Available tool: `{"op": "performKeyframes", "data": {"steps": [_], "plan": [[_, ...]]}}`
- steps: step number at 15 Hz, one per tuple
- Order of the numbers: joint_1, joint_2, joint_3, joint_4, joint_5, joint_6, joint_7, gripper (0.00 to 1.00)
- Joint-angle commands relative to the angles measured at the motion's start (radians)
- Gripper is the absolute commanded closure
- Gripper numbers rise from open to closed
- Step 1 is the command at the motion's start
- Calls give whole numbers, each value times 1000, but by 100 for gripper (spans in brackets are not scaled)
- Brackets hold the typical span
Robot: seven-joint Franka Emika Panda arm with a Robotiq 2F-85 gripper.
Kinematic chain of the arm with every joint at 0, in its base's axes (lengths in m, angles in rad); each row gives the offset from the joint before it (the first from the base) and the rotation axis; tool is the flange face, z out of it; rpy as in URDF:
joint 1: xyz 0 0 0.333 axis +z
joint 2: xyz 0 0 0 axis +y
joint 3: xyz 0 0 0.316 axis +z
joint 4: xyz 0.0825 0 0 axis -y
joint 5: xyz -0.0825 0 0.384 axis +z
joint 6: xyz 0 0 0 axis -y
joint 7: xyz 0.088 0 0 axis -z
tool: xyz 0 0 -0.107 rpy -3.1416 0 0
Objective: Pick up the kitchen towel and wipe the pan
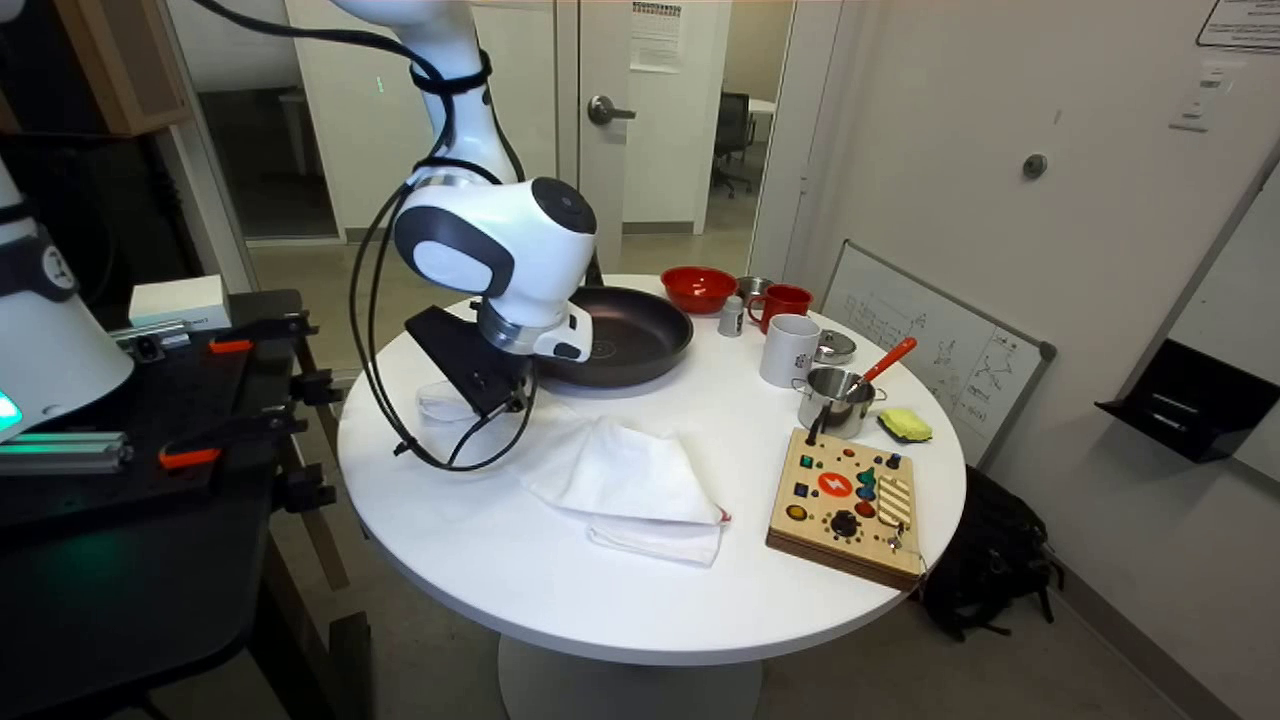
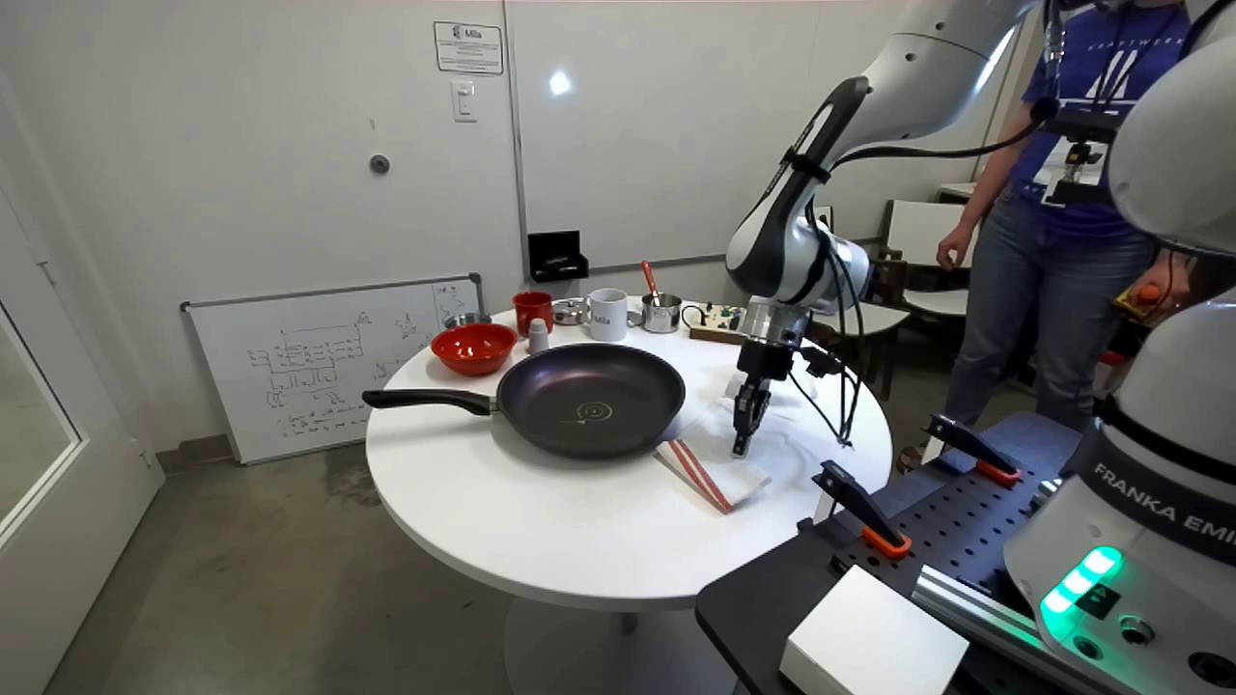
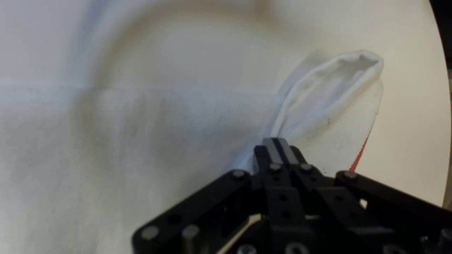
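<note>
On the round white table (image 2: 541, 531), the red bowl (image 2: 473, 349) and white mug (image 2: 608, 314) stand past the black frying pan (image 2: 591, 401), whose handle (image 2: 430, 398) points away from my arm (image 1: 490, 235), which I judge suits wiping its upturned inside. The kitchen towel (image 1: 630, 470) lies rumpled just beside the pan, so the carry should be short. My gripper (image 3: 277, 143) is closed low at the cloth, its fingertips (image 3: 271, 148) pressed together where a raised fold runs into them; I read that as a pinch on the thin fabric.
</note>
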Motion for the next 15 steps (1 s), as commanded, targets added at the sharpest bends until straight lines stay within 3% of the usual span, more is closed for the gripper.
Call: {"op": "performKeyframes", "data": {"steps": [1, 15], "plan": [[29, 7, -17, 19, 25, -20, 0, 100], [9, -35, 55, 21, 65, -35, -23, 100]]}}
